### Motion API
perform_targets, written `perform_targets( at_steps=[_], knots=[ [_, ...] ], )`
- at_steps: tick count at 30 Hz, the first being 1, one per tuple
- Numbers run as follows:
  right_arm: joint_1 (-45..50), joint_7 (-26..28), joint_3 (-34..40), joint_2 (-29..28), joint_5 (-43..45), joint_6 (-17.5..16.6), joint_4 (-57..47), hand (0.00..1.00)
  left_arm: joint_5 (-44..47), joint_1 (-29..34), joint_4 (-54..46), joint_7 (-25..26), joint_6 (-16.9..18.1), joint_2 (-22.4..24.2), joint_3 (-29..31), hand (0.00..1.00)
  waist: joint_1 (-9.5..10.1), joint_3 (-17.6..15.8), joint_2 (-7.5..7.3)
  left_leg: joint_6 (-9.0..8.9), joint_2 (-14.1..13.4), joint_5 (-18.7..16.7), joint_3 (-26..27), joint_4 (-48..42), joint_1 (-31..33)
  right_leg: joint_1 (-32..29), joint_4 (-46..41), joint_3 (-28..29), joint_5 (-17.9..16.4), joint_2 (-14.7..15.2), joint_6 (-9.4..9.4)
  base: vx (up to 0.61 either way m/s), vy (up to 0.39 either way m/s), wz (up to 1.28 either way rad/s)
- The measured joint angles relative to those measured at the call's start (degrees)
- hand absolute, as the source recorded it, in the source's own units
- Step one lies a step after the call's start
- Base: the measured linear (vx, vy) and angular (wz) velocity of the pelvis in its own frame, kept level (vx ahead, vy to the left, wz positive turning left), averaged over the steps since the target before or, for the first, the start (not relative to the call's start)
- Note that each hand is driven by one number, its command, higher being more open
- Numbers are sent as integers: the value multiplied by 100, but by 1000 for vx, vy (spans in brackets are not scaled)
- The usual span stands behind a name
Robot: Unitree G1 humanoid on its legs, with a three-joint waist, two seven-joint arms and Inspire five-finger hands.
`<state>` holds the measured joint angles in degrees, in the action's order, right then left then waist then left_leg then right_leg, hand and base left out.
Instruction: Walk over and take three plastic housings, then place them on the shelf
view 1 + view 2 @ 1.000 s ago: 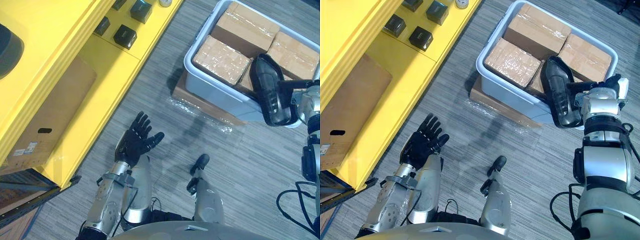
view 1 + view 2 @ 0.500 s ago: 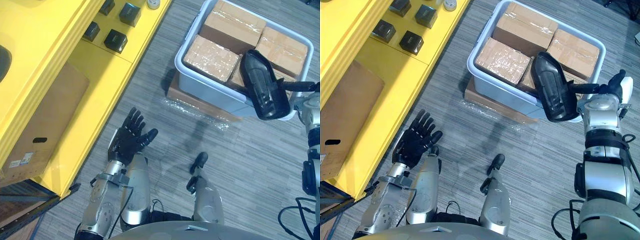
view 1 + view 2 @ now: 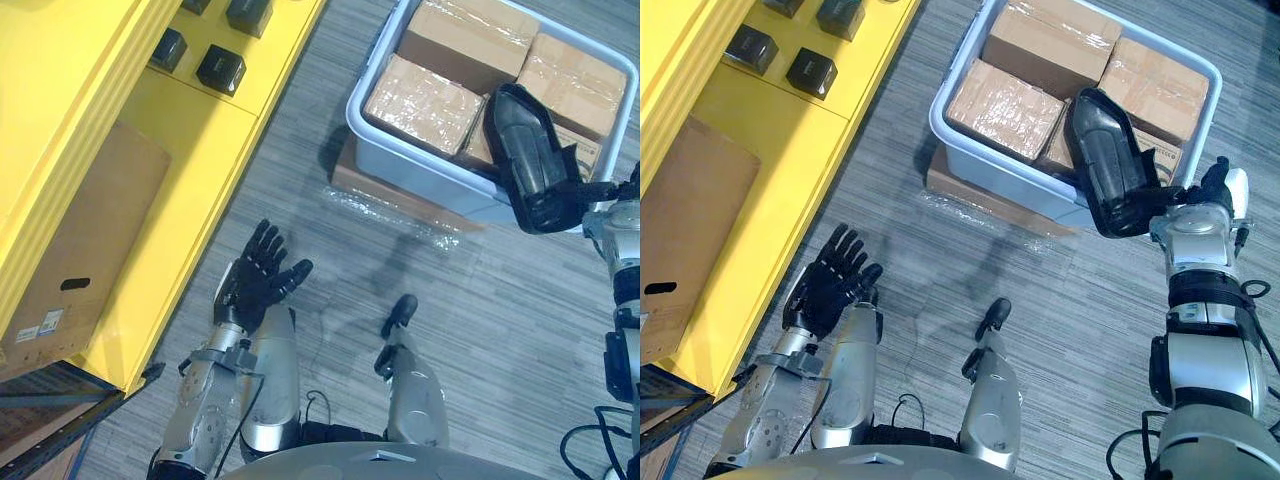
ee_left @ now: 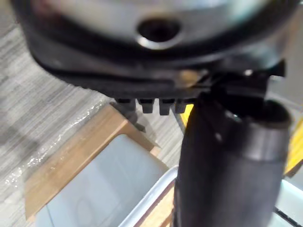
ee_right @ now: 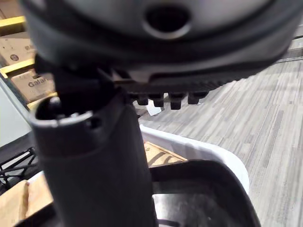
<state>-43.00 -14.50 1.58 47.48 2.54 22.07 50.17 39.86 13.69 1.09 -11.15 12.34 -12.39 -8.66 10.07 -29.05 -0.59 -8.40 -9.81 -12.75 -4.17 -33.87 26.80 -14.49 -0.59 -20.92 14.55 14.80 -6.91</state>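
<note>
My right hand (image 3: 1218, 185) is open at a long black plastic housing (image 3: 530, 160) over the right side of a grey-blue tote (image 3: 400, 150). In the right wrist view the thumb (image 5: 94, 156) lies against the housing (image 5: 199, 194). My left hand (image 3: 250, 285) is open with spread fingers, low above the floor beside the yellow shelf (image 3: 190, 140). It holds nothing.
The tote holds several taped cardboard boxes (image 3: 420, 100) and stands on a flat cardboard sheet (image 3: 390, 195). Small black boxes (image 3: 221, 68) sit on the shelf's lower level. A large cardboard box (image 3: 80, 250) fills the shelf's lower bay. Grey striped floor lies between shelf and tote.
The whole view has shifted as the camera moved. The right hand stays open at the housing by the tote, with the housing tilted slightly. The left hand stays open.
</note>
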Motion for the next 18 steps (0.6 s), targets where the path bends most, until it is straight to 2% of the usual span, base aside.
perform_targets(
  at_steps=[5,11,12,13,14,18],
  knots=[
    [-207,50,-17,14,-2,-3,525,100,2,-25,183,107,5,14,-18,100,40,8,47,9,3,-20,-20,-82,177,-153,-44,-3,-1,6,1,-11,66,0],
    [-312,498,-113,372,-192,-12,1155,100,3,-213,408,144,21,26,-166,100,103,3,327,41,51,-52,-110,-288,510,-343,-63,-54,32,30,-38,-29,88,4],
    [-317,520,-113,376,-201,-18,1186,100,3,-215,412,151,21,26,-167,100,102,3,334,41,51,-52,-112,-288,510,-343,-64,-55,32,30,-38,-12,72,4],
    [-342,597,-113,415,-214,-24,1315,0,2,-225,412,165,22,30,-182,100,102,-2,379,42,56,-52,-126,-289,523,-343,-69,-69,30,32,-35,-15,56,9],
    [-402,726,-110,521,-223,-11,1497,0,3,-256,410,180,25,45,-218,100,97,3,455,44,74,-51,-171,-304,578,-355,-70,-112,29,37,-34,-17,57,10],
    [-503,833,-108,619,-474,-14,1784,0,3,-287,416,195,26,66,-230,100,136,-4,569,49,89,-41,-185,-305,652,-432,-88,-118,30,50,-35,-17,56,4]
  ],
)
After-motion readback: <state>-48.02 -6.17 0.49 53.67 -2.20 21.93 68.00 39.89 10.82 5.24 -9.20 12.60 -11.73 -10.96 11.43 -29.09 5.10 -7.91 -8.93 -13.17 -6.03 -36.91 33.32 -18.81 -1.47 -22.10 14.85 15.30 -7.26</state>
